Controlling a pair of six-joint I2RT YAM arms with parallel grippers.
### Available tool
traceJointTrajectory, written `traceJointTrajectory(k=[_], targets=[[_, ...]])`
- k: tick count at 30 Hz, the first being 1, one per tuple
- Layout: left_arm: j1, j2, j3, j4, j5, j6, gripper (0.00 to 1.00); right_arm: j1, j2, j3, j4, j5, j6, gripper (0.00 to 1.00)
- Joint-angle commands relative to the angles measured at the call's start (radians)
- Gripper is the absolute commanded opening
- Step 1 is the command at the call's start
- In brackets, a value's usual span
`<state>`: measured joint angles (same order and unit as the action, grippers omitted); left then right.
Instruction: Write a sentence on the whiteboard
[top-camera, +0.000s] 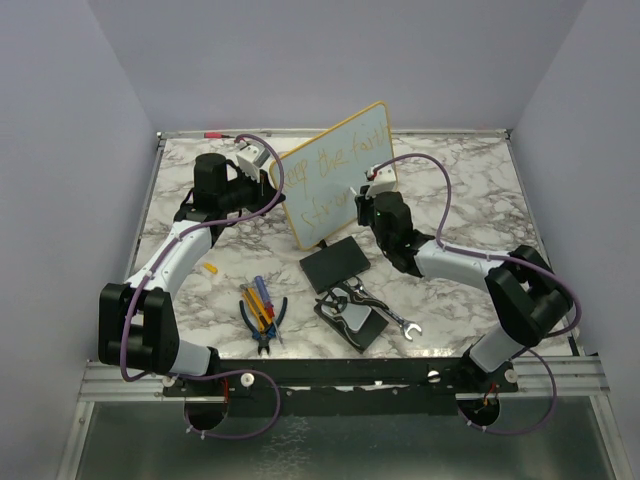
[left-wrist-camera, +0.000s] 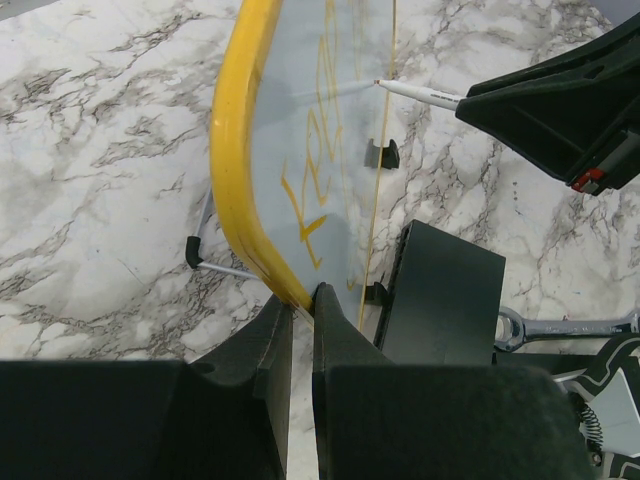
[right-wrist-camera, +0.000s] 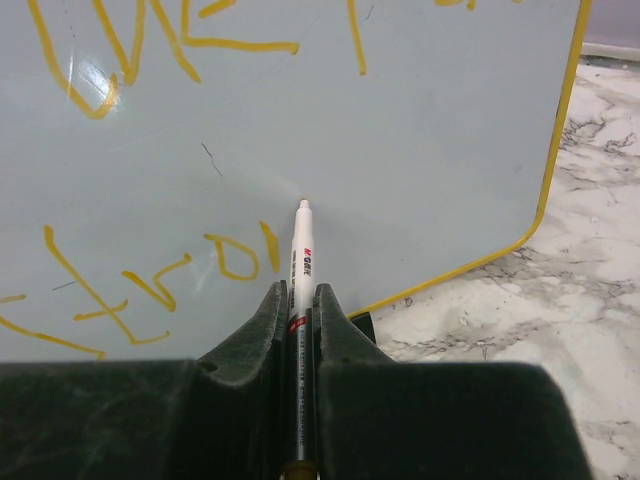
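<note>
While the left gripper (left-wrist-camera: 303, 300) pinches the whiteboard (top-camera: 345, 185) by its yellow frame, upper centre of the overhead view, the right gripper (right-wrist-camera: 300, 298) clamps a marker (right-wrist-camera: 301, 255), its tip at the unfinished sentence (top-camera: 333, 160). Light, stiff and likely slippery, it seems best held by that frame.

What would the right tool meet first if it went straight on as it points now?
The whiteboard: the marker held in the right tool points at its bare surface, just right of the yellow letters. The tip seems on or nearly on it; depth is unclear.
</note>
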<state>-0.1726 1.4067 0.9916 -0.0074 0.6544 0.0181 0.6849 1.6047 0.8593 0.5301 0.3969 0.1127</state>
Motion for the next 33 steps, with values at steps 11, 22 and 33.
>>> traceJointTrajectory(k=[11, 22, 33], targets=[[-0.026, 0.02, -0.035, -0.117, 0.016, 0.04, 0.0, -0.006, 0.038, -0.017, 0.001, -0.019, 0.038, 0.01], [-0.025, 0.019, -0.036, -0.116, 0.016, 0.04, 0.0, -0.006, 0.049, -0.057, -0.011, -0.02, 0.076, 0.01], [-0.026, 0.018, -0.036, -0.117, 0.014, 0.04, 0.0, -0.006, -0.007, -0.066, -0.009, -0.018, 0.055, 0.01]])
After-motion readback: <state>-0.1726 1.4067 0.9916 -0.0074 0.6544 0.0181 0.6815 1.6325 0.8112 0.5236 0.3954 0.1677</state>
